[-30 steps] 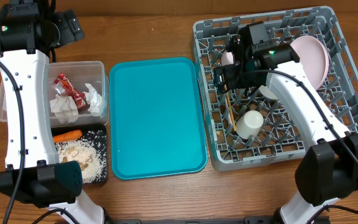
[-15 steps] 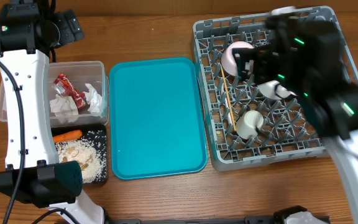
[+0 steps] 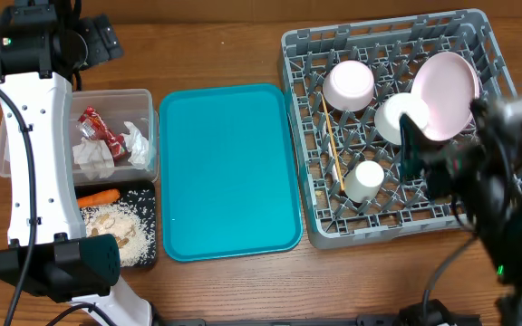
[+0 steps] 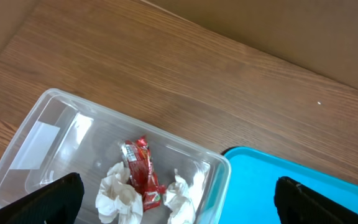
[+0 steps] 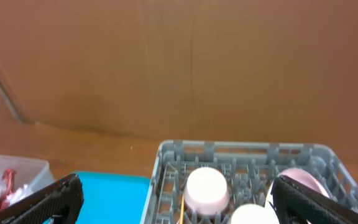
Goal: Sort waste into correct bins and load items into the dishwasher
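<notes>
The grey dishwasher rack [image 3: 295, 136] holds two upturned white bowls [image 3: 348, 85] [image 3: 395, 118], a pink plate [image 3: 447, 95] on edge, a small cup [image 3: 365, 179] and a thin wooden stick [image 3: 333, 149]. Crumpled napkins [image 4: 120, 196] and a red wrapper [image 4: 140, 174] lie in the clear tub [image 4: 55, 106]. A carrot [image 3: 98, 196] and crumbs [image 3: 116, 231] fill the black tray [image 3: 149, 195]. My left gripper [image 4: 179, 208] hangs open and empty above the tub. High over the rack's near side, my right gripper [image 5: 179, 208] is open and empty; its arm [image 3: 492, 195] looks blurred.
A flat teal tray [image 3: 229, 172] lies between the bins and the rack, with nothing on it. The left arm's white links [image 3: 34, 163] run along the left edge beside the tub. A brown cardboard wall [image 5: 179, 62] stands behind the table.
My right arm has pulled up and back from the middle of the rack toward the near right, uncovering the bowls and plate. The left arm has not moved.
</notes>
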Controlling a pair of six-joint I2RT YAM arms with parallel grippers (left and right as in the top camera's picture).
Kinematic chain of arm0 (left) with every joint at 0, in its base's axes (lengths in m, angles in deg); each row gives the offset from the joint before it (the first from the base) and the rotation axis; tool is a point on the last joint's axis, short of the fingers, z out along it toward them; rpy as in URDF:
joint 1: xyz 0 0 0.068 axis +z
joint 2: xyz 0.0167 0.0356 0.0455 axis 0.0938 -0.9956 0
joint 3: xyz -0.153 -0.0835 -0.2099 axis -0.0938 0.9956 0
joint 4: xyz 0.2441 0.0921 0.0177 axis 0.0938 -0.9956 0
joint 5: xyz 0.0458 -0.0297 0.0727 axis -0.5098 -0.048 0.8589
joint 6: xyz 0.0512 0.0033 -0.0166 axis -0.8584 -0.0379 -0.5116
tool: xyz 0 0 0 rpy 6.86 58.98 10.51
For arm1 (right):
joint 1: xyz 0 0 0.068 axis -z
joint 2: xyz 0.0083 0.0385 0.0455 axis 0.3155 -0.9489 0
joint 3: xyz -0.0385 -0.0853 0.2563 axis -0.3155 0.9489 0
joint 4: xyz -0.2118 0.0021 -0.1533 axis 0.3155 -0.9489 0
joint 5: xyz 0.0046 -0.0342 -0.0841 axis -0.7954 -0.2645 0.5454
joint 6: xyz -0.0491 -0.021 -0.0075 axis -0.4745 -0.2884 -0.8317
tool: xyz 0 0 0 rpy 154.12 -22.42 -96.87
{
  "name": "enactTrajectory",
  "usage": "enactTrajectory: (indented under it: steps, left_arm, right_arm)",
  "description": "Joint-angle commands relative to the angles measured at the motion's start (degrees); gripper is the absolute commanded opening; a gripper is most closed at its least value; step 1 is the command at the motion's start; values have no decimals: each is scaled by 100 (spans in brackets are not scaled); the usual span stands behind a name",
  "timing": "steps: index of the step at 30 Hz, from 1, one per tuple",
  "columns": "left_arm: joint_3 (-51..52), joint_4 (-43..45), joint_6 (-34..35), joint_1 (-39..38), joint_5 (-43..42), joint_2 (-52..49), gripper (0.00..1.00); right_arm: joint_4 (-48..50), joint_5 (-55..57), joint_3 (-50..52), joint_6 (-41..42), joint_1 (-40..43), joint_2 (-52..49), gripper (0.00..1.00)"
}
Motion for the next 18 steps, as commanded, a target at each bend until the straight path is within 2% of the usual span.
enactTrajectory:
  steps: [1,10,18]
  left_arm:
    - [-138,4,52,-2,-48,87,100]
    - [-138,4,52,-2,-48,87,100]
    - [-138,4,52,-2,-48,87,100]
  right_arm:
    - [566,149,1204,-37,120,949,100]
    - [2221,-452,4155,-15,647,3193,100]
    - [3093,-501,5495,334,826,4044,100]
